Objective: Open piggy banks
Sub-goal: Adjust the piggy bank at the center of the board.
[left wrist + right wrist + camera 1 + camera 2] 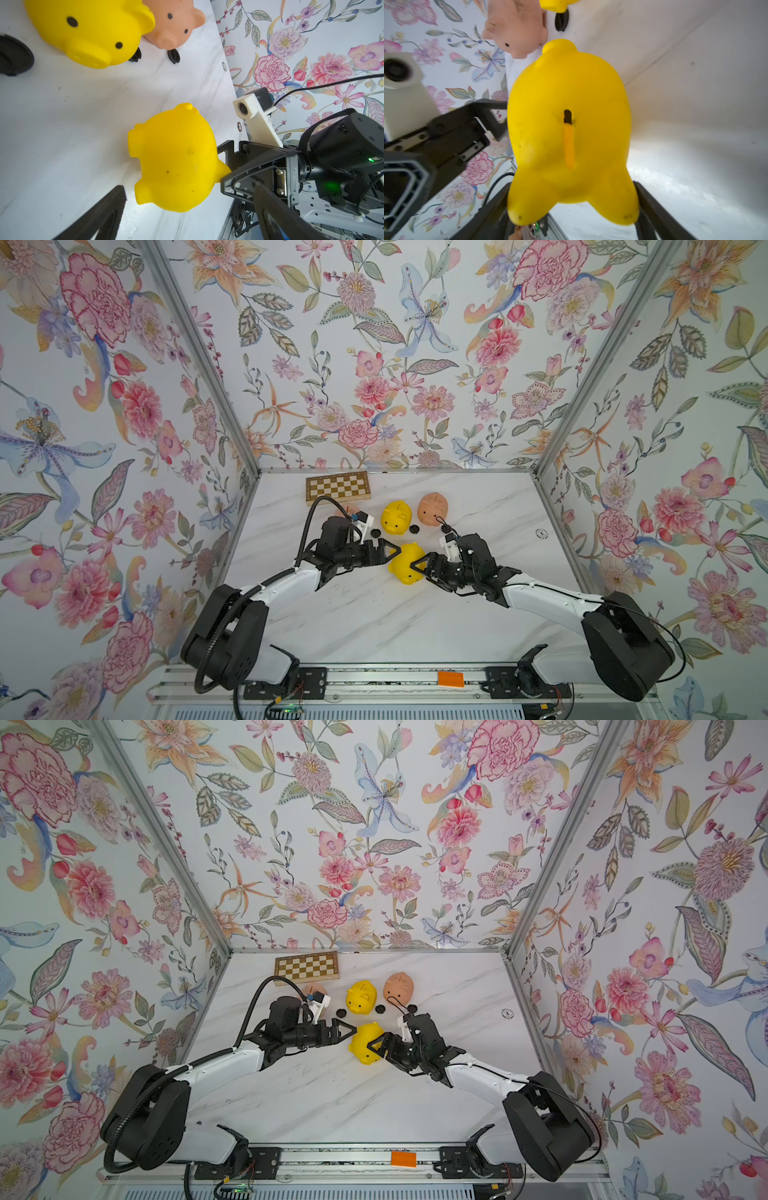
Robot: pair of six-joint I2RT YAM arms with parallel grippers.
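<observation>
Yellow plastic: the tipped yellow pig point(405, 568) is bright, smooth and round. It is off its feet near the middle of the white marbled bench point(374, 622), between the two arms.
Right gripper: the right gripper point(420, 570) clasps that pig across its body, with the jaws spread wide because the body is fat. The wrist view shows a finger point(644, 204) along a flank and the coin slot facing the camera.
Why tilted: I'd say it is turned so the belly, where the plug sits, faces the other arm.
Left gripper: the left gripper point(392, 555) stands wide with nothing between its fingers, its tips just beside the pig's far side.
This pig's plug: I cannot tell whether it is in or out, since the belly hole is not in sight.
Other pigs: a standing yellow pig point(397, 517) sits farther back, with a peach pig point(432, 509) beside it. A second peach pig point(347, 509) is half hidden behind the left wrist.
Loose plugs: three black plugs point(375, 533) lie on the bench close to those pigs. That suggests three are already open and this one is the last.
Chessboard: the chessboard point(337, 487) lies flat against the back wall, well out of the way and no part of the job.
Risk: the shell is slick and rounded, so a hard tug could twist it out of the clasp.
</observation>
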